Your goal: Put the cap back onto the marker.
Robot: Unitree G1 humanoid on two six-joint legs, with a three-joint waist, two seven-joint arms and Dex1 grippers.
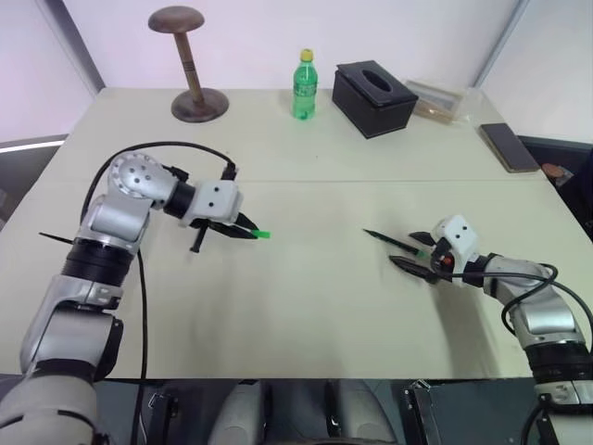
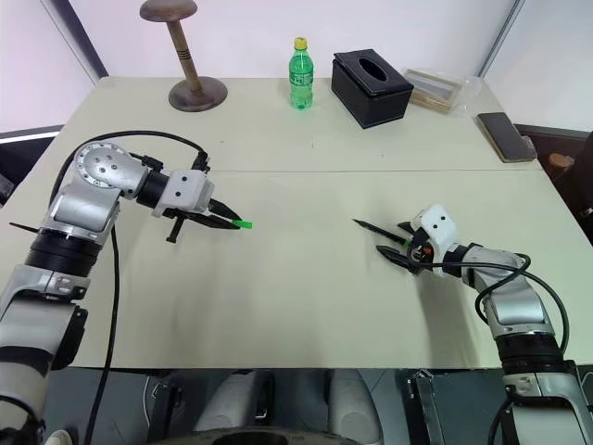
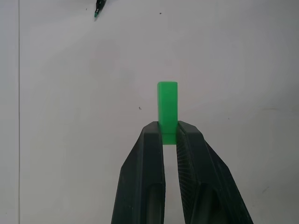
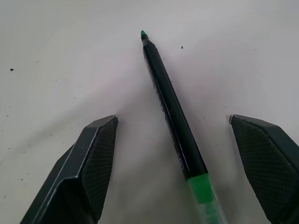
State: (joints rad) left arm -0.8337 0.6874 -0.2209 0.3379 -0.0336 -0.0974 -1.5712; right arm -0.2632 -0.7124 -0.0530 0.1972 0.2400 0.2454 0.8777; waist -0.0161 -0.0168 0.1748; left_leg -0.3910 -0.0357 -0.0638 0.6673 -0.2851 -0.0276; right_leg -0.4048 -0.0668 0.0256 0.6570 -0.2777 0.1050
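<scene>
Now, right claw (image 4: 173, 119): released, its two fingers spread wide and resting low on the tabletop (image 1: 306, 315), one on each side of the marker.
Marker (image 4: 181, 135): lies flat and uncapped between those fingers, slanted across the gap, with its green tip pointing away from the wrist and a green band at the rear.
Step in hand: by my reading, closing on the barrel and lifting it.
Doing it well: grip behind the middle, toward the green band, so the tip end stays bare for the cap. Since the barrel sits askew, square the wrist to it first, or the closing fingers may spin or roll it.
Near edge: the marker lies in the front half of the tabletop, so a roll toward the robot is the risk to watch.
Left claw (image 3: 167, 128): clenched on the green cap (image 3: 167, 105), which sticks out past the fingertips; which end is open, I cannot tell.
Open room: a broad bare stretch lies between the two claws, the sensible place to bring tip and cap into line.
Far row: hat stand (image 1: 190, 69), green bottle (image 1: 304, 85), black tissue box (image 1: 374, 97) and phone (image 1: 509, 146), all well apart from the work.
</scene>
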